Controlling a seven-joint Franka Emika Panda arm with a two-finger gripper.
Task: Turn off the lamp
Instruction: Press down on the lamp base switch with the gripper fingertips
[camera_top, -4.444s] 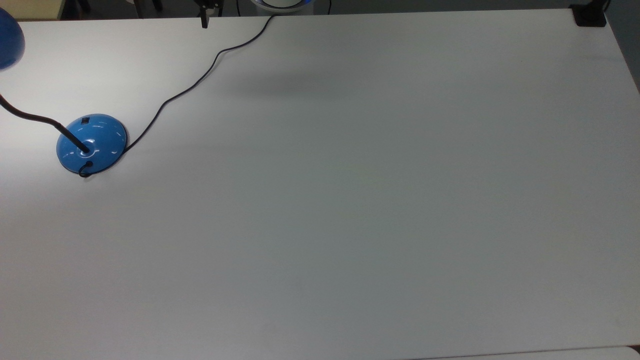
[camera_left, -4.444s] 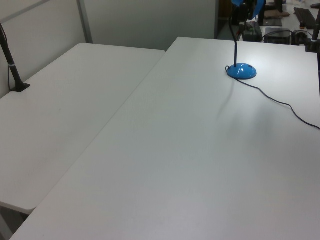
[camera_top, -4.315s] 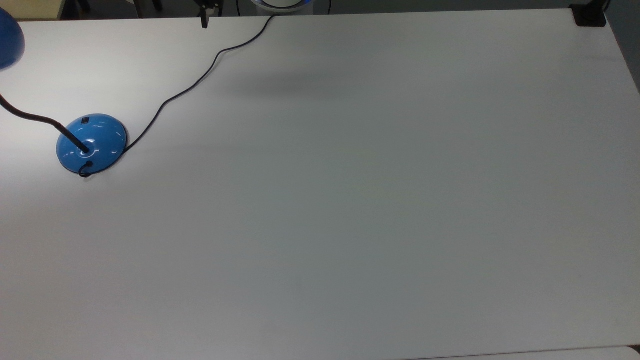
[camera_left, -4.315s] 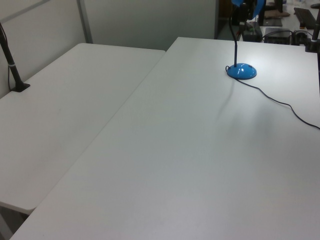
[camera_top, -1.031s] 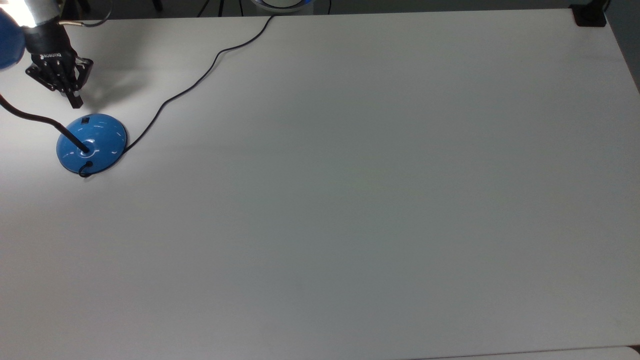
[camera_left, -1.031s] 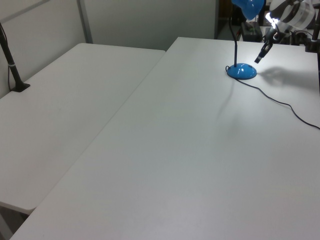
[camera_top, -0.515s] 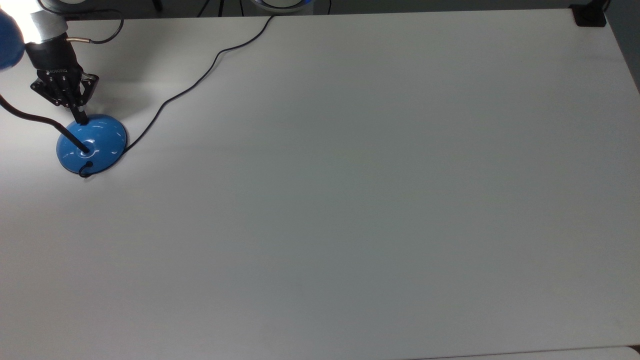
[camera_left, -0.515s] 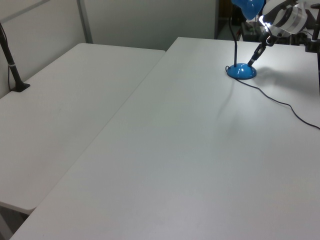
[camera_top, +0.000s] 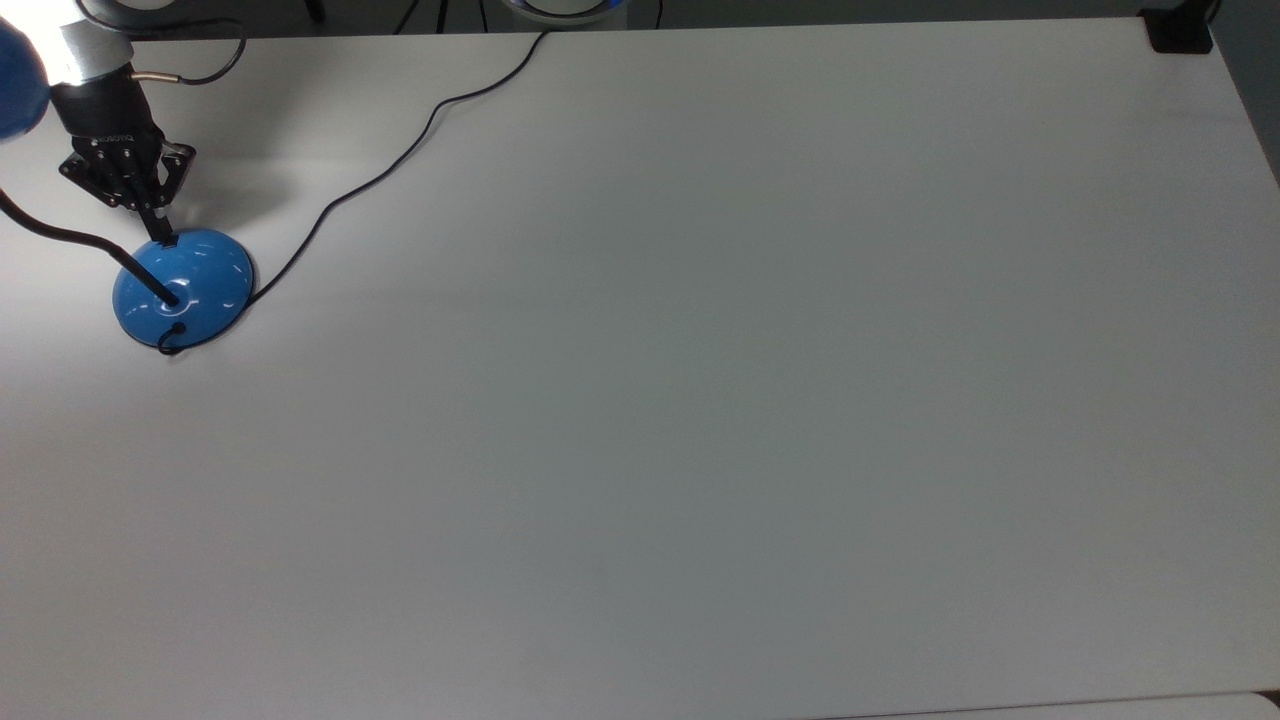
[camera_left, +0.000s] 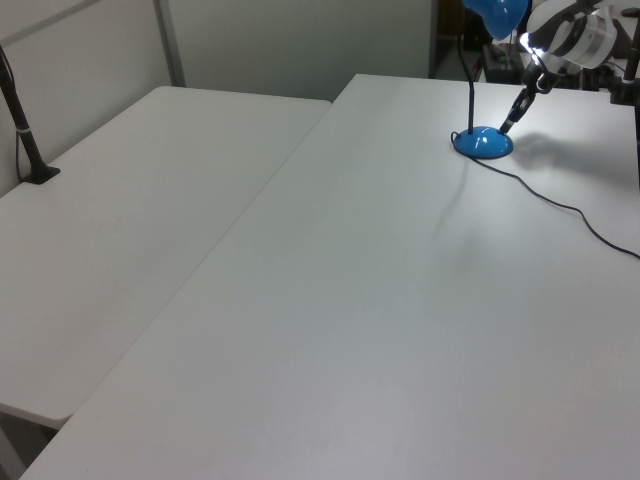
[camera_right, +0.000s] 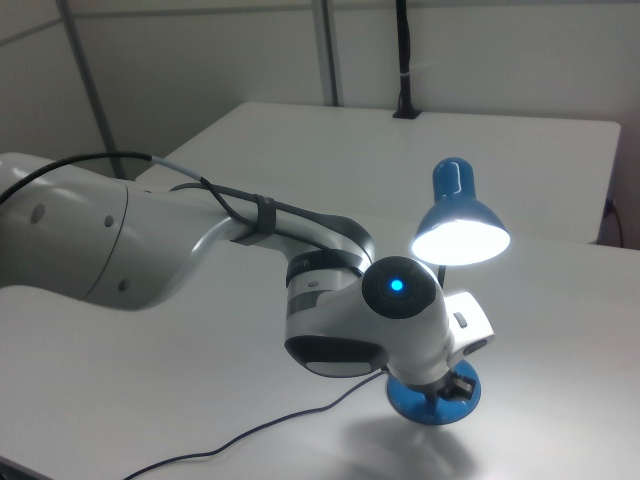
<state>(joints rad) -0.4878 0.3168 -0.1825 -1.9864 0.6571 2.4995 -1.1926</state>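
Note:
The lamp stands at the top view's left, its glossy blue dome base (camera_top: 195, 290) on the white table and a black gooseneck (camera_top: 60, 235) rising to the blue shade (camera_top: 15, 85). In the right view the shade (camera_right: 460, 215) glows brightly above the base (camera_right: 432, 402). My gripper (camera_top: 160, 236) points down with its fingers pressed together, the tip resting on the base's far rim where the small black switch sits. In the left view the gripper (camera_left: 510, 122) touches the right side of the base (camera_left: 483, 143). A thin black cord (camera_top: 400, 165) runs from the base to the table's far edge.
The white table (camera_top: 700, 400) stretches wide to the top view's right, with a black clamp (camera_top: 1180, 30) at its far right corner. A second white table (camera_left: 120, 230) with a black post (camera_left: 25, 130) adjoins at the left view's left. My arm (camera_right: 150, 240) looms large across the right view.
My gripper came from the table's far edge to the lamp and dropped its tip onto the base's rim at the switch. In the last half second it barely shifted.

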